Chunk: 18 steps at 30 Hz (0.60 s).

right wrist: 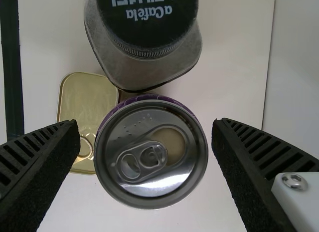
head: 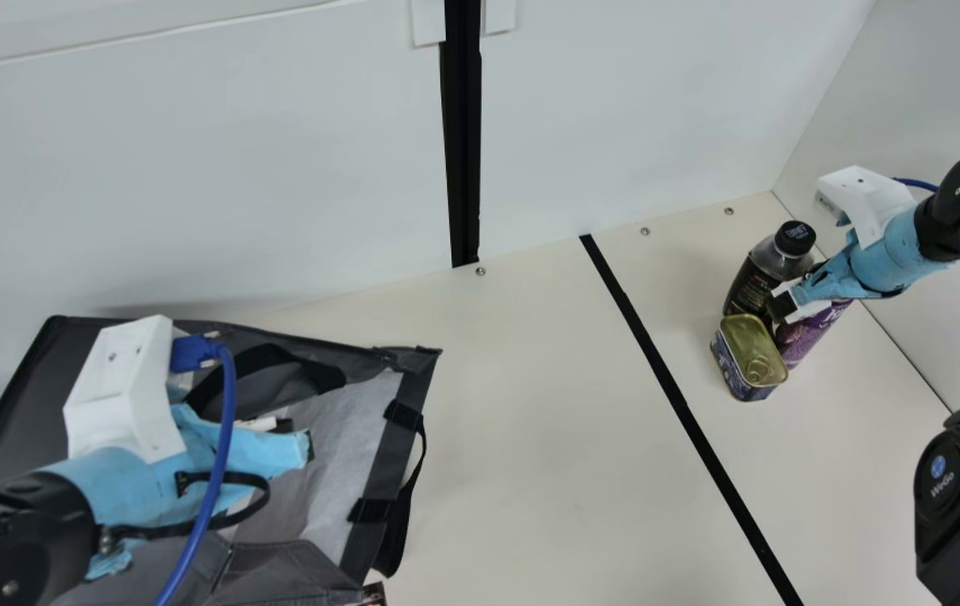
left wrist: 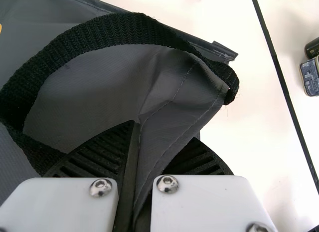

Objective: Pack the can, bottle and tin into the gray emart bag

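Can (right wrist: 151, 154) stands on table (head: 530, 404) near wall (head: 917, 101), right tool (head: 792, 296) wide open around it, left tool (head: 298, 439) pinching bag (left wrist: 169, 105).

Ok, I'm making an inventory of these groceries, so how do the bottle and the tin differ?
The bottle is tall, while the tin is low. The bottle has a round black cap; the tin has a gold-coloured lid with a pull ring. Both stand on the table, next to the purple can.
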Motion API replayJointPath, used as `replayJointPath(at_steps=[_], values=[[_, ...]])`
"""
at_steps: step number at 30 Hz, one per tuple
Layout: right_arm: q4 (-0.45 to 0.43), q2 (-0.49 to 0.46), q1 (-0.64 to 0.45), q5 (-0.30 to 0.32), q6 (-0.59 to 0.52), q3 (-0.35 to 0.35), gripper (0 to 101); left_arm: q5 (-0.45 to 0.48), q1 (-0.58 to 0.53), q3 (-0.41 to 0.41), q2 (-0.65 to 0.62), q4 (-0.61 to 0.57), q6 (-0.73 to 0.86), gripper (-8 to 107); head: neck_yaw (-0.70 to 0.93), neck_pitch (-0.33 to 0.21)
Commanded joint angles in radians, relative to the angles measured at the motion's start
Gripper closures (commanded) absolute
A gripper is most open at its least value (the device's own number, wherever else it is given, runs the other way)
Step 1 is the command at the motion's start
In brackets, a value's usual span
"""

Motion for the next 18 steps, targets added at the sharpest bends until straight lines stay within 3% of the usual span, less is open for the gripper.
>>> replayJointPath(at_steps=[1,11,12,18], values=[[0.001,0.002,0.001,0.004,-0.004,-0.002,31,0.000,0.000,0.000,0.000,0.000,0.000,89,-0.001,-0.023],[0.009,0.009,-0.004,0.011,-0.019,-0.006,97,0.000,0.000,0.000,0.000,0.000,0.000,89,-0.001,-0.023],[0.010,0.009,-0.005,0.011,-0.021,-0.007,101,0.000,0.000,0.000,0.000,0.000,0.000,89,-0.001,-0.023],[0.010,0.003,-0.013,0.010,-0.041,-0.009,101,0.000,0.000,0.000,0.000,0.000,0.000,89,-0.001,-0.023]])
